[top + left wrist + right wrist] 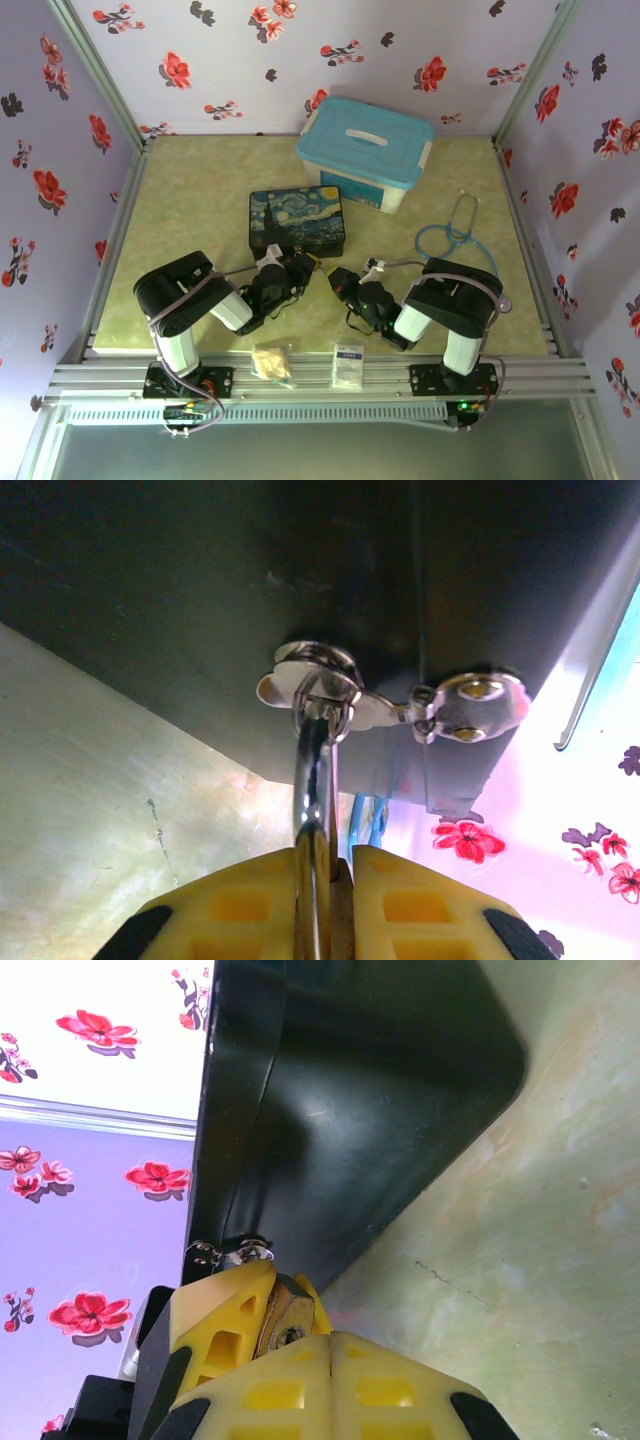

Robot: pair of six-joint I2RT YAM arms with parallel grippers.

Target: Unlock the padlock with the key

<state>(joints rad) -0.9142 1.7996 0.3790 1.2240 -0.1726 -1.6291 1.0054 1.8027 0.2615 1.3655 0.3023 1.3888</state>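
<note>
The green tabletop [190,200] carries a white storage box with a blue lid [365,150] at its far side. In front of that lies a dark box with a night-sky painting [297,220]. A blue stethoscope [450,235] lies to the right of the painted box, and a white card [348,365] sits on the near rail between the arm bases.

Both arms reach to the near edge of the painted box. The left end effector [303,268] is narrowed on the padlock [313,770], its yellow fingers [400,900] clamping either side. The right end effector [330,1355] is just beside it with its fingers pressed together; whether they pinch anything cannot be told.

The padlock hangs at the front wall of the painted box. Its silver shackle is threaded through the metal hasp [330,685], and its brass body [283,1320] turns the keyhole end toward the right wrist camera.
</note>
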